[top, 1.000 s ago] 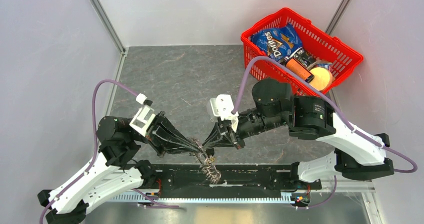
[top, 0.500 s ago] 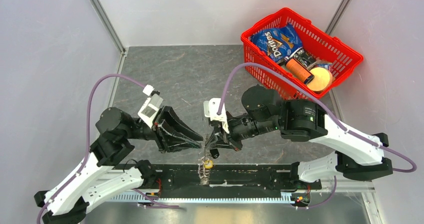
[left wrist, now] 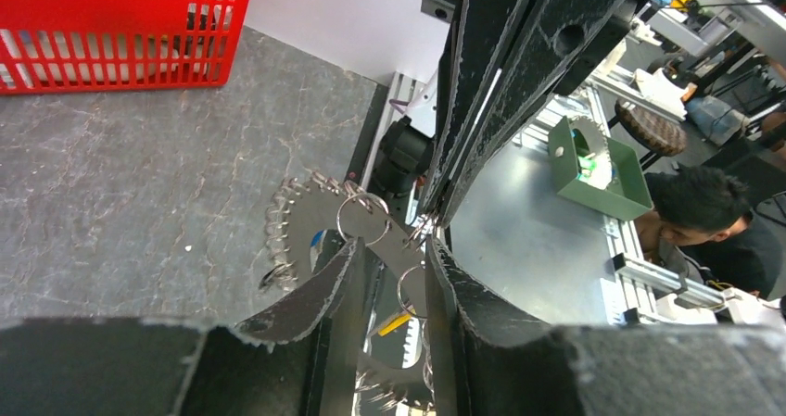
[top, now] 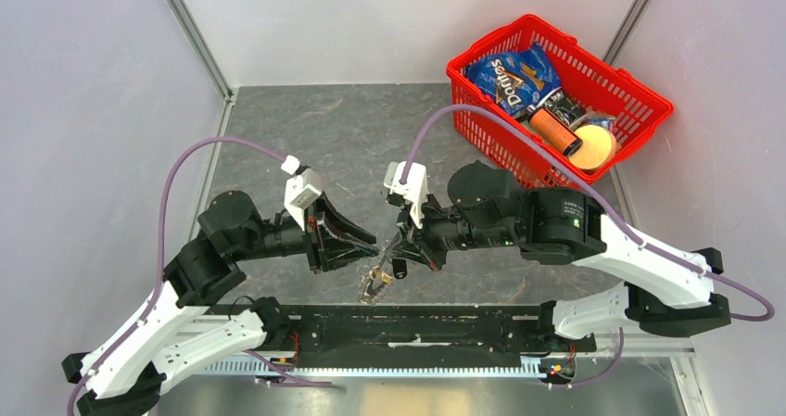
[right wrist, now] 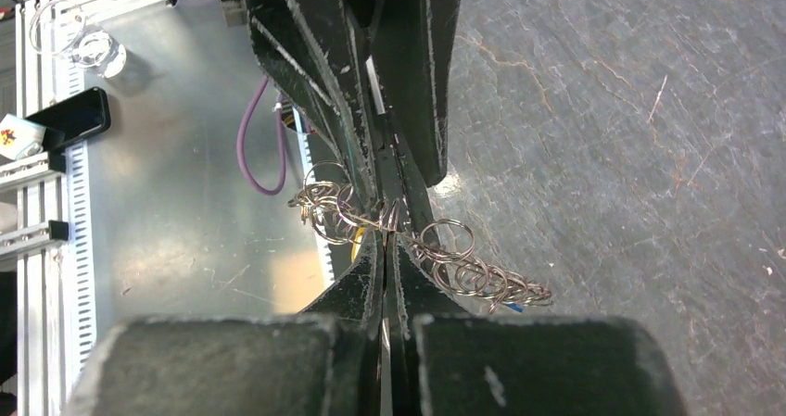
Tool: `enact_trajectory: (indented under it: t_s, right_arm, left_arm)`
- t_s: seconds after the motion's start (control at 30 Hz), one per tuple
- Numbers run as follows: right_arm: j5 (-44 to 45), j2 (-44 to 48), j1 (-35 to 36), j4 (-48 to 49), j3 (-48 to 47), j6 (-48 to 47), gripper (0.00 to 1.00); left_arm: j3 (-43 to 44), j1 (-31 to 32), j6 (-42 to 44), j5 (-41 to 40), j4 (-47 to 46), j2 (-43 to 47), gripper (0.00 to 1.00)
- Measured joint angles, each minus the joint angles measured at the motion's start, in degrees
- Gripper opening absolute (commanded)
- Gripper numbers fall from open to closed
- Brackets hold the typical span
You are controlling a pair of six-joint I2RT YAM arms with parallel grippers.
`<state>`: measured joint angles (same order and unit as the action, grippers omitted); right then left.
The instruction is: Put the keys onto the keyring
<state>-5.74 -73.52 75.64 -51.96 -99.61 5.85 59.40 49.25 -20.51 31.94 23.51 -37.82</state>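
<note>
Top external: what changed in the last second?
The left claw and right claw moved away from the black rail toward the table's middle, only the right still clamped on the keyring, which came along and no longer hangs over the rail. The red basket stayed put.

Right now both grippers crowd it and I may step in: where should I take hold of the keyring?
Probably the keyring by its free toothed plate, pinched across the flat faces from the table side, clear of the left gripper and right gripper; loose rings line the rim.
</note>
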Motion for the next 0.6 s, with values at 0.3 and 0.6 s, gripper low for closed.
enact_trajectory:
  t_s: [0.3, 0.6]
  right_arm:
    - [0.8, -0.5, -0.1, 0.0, 0.0, 4.3, 0.00]
    - [-1.3, -3.1, -0.5, -0.1, -0.2, 6.5, 0.00]
  left_arm:
    - [-3.6, 0.0, 2.4, 1.3, -2.8, 2.9, 0.39]
    - [-4.2, 0.0, 2.9, 4.9, -6.5, 3.0, 0.38]
